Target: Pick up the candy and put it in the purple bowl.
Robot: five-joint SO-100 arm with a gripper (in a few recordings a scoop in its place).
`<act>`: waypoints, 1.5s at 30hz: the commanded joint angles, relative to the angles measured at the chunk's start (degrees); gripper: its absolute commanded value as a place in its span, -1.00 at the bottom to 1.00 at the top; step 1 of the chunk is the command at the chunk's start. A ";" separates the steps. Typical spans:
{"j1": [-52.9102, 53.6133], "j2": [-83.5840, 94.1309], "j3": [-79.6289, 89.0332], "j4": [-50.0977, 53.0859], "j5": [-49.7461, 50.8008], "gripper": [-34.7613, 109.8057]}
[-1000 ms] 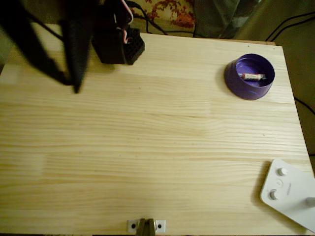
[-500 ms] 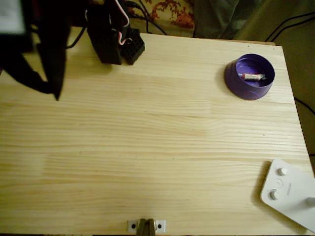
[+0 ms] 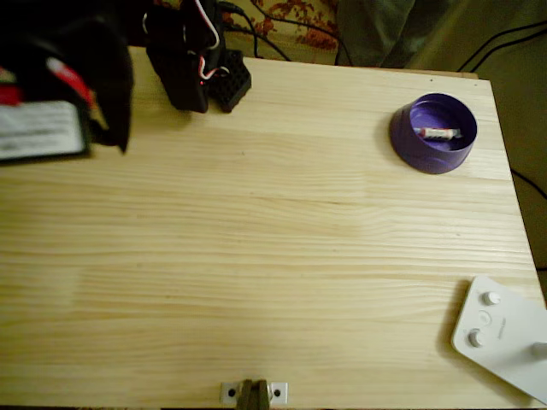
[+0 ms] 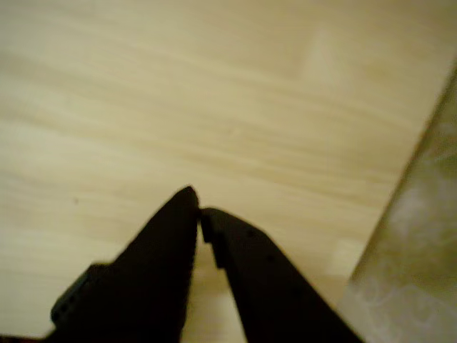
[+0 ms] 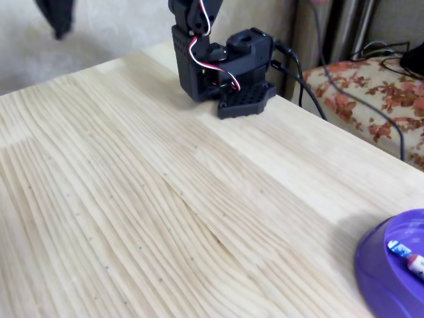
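The candy (image 3: 438,133), a small white wrapped sweet with red marks, lies inside the purple bowl (image 3: 433,156) at the table's far right corner in the overhead view. The fixed view catches the same candy (image 5: 411,260) in the bowl (image 5: 376,278) at the lower right edge. My black gripper (image 3: 122,147) hangs high over the table's far left corner, far from the bowl. In the wrist view my gripper (image 4: 198,208) is shut, fingertips touching, with nothing between them. Its dark tip (image 5: 58,30) also pokes in at the top left of the fixed view.
The arm's black base (image 3: 201,75) stands at the back edge, with cables and patterned fabric behind it. A white flat device with round buttons (image 3: 504,337) lies at the front right corner. A small metal bracket (image 3: 254,393) sits at the front edge.
The arm has swung left and come down, carrying the shut gripper over the table's left corner. The candy and bowl have not moved.
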 commanded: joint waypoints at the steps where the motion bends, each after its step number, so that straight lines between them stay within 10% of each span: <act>1: -1.32 9.58 8.17 -0.70 -4.48 -0.52; 20: -7.73 47.99 36.21 -1.32 -33.66 -0.52; 45: -9.93 76.55 59.59 -18.28 -33.75 -0.52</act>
